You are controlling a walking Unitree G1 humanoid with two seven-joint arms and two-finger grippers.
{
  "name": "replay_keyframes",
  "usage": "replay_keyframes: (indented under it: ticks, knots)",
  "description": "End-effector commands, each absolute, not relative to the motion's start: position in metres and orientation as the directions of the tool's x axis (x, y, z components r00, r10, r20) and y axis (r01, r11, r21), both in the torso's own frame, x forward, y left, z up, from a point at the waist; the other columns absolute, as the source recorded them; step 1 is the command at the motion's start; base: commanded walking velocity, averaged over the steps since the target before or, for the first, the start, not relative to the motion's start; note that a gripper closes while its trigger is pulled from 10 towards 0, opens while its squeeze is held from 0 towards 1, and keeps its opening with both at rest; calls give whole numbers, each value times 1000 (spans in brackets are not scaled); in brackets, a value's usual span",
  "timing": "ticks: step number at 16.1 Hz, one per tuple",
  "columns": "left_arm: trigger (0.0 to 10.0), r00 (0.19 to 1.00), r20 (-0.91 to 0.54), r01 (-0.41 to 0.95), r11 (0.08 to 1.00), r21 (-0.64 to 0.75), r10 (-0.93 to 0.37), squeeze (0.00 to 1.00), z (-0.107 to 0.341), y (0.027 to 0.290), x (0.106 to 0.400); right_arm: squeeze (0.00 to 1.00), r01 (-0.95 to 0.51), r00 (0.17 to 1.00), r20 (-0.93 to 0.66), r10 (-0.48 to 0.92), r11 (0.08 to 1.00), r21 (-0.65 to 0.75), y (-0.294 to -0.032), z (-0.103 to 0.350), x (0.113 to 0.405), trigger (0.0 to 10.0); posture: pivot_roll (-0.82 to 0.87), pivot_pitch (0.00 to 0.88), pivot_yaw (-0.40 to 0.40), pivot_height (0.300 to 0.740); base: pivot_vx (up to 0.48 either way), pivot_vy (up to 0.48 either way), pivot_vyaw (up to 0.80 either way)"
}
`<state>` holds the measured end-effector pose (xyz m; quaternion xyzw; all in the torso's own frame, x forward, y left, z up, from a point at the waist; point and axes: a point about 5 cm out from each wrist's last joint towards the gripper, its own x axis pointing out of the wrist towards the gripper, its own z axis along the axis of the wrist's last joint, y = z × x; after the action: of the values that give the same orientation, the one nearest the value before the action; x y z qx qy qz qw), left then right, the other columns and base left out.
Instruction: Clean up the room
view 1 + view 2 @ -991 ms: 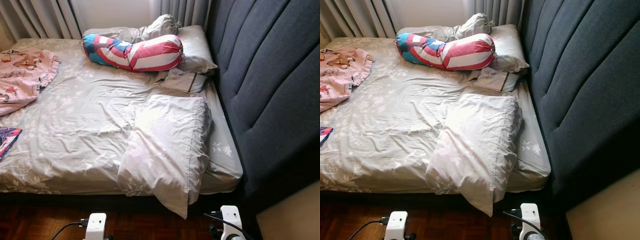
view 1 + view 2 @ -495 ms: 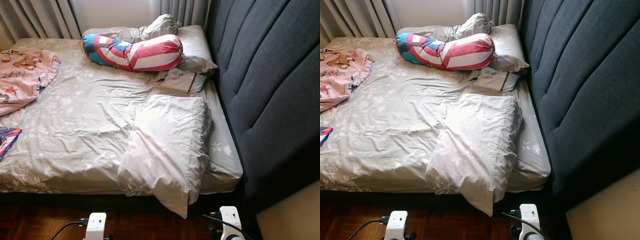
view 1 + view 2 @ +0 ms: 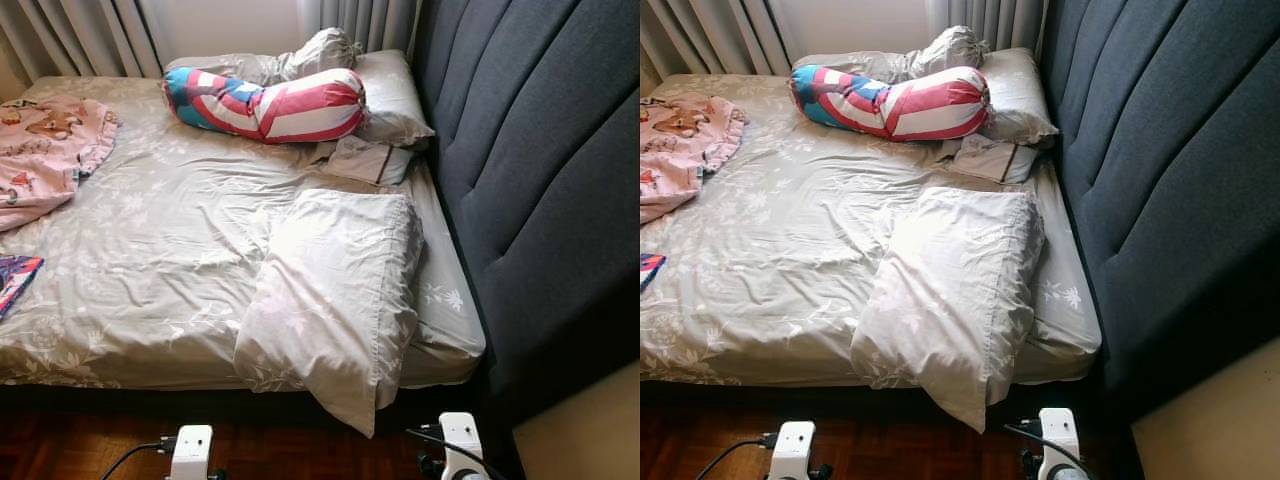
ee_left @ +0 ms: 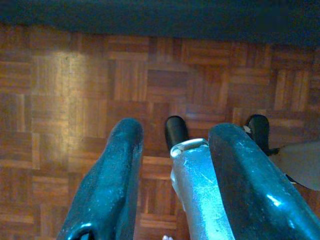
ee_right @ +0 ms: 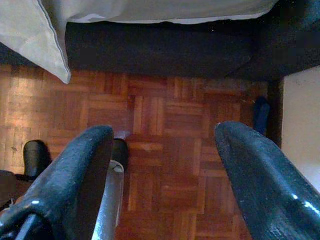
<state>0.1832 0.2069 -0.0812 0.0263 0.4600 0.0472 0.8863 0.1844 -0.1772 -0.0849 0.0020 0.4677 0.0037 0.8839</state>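
Bedroom seen from the robot's head, looking down at a bed (image 3: 180, 250) dressed in a rumpled grey floral sheet. At the far left a pink printed garment (image 3: 45, 150) lies spread on the sheet, and just below it a small colourful item (image 3: 15, 280) pokes in at the bed's edge. Toward the middle, at the head end, a red, white and blue striped bolster (image 3: 265, 105) rests against a crumpled grey pillow (image 3: 390, 95). Nearer the robot, a large grey pillow (image 3: 335, 300) lies askew, one corner hanging over the mattress edge. A tall dark grey padded headboard (image 3: 540, 180) runs along the right. Both arms hang low over a parquet floor (image 5: 170, 125), well short of everything on the bed. The left gripper (image 4: 172, 185) points at the floor with its two black fingers a moderate way apart, holding nothing, a silver leg visible beyond them. The right gripper (image 5: 165, 185) has its fingers spread wide, also holding nothing; ahead of its jaws are the dark bed base and the overhanging pillow corner.
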Motion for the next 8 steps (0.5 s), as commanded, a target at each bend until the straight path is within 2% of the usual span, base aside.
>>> replay_keyframes:
  ticks: [1, 8]
  knots:
    - [10000, 568, -815, -60, 994, 93, 111, 0, -82, 209, 181, 0, 2, 556, -831, 7, 1000, 10, -177, -85, 184, 10000, -147, 66, -62, 740, 0, 0, 0]
    - [10000, 570, -814, -66, 994, 90, 112, 0, -82, 209, 181, 0, 0, 557, -830, 11, 1000, 13, -178, -85, 184, 10000, -147, 68, -63, 740, 0, 0, 0]
